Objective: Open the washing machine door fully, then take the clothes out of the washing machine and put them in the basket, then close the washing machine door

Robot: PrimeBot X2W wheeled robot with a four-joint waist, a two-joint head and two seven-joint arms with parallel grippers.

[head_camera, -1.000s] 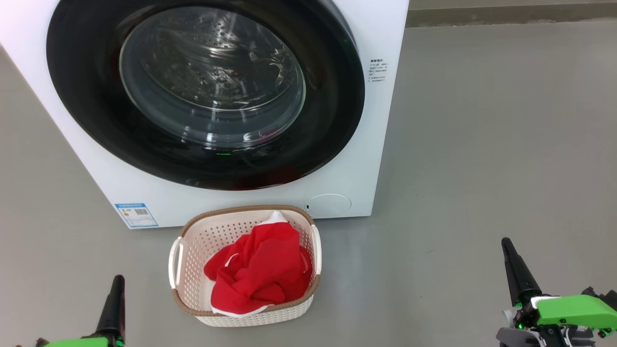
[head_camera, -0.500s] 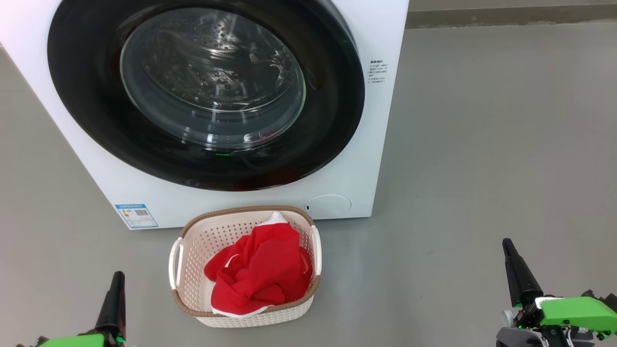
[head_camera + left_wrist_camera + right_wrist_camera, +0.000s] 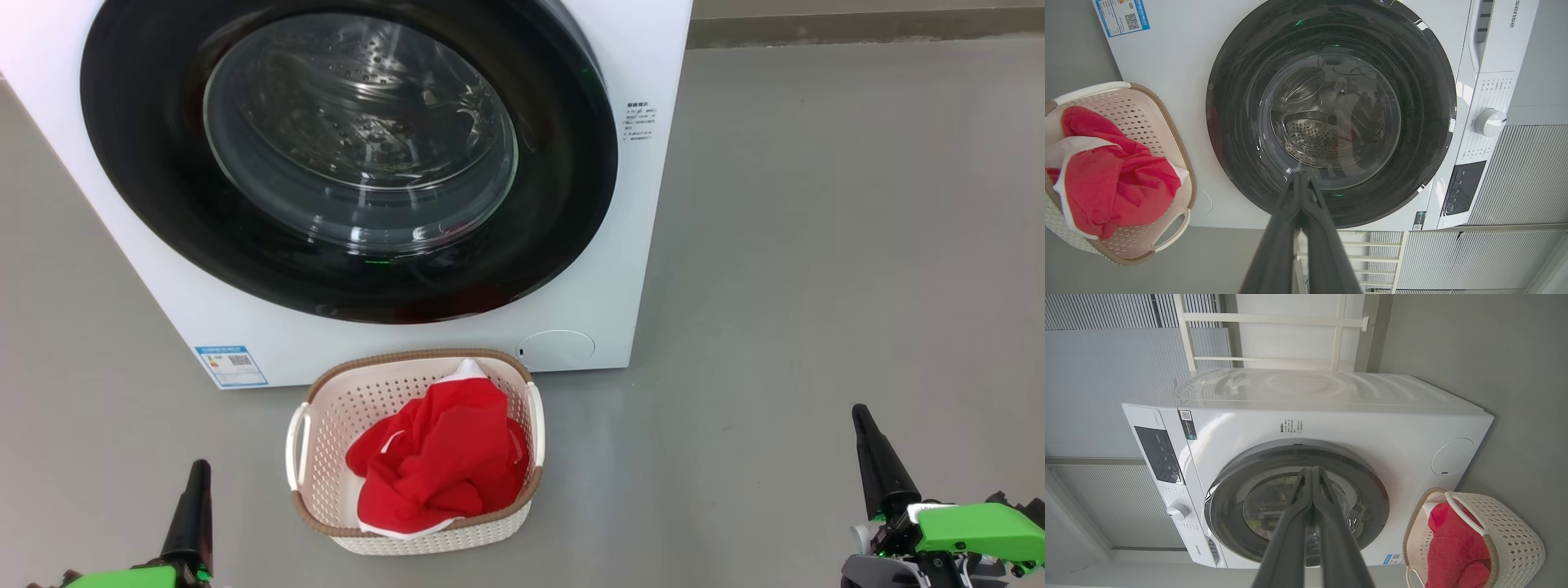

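Red fabric garment (image 3: 441, 465) in cream perforated plastic basket (image 3: 343, 408), round glossy black door (image 3: 147, 163) closed.
Left gripper (image 3: 1300, 176), right gripper (image 3: 1312, 471): both pinched together, empty.

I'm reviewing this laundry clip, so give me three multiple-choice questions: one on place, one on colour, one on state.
1. Where is the red garment? A in the drum; B in the basket; C on the floor.
2. What colour is the basket's rim? A brown; B blue; C black.
3. How is the washing machine door? A wide open; B shut; C taken off.
Answers: B, it is heaped inside the basket; A, a brown woven-look band tops it; B, it sits flush on the washing machine's front.
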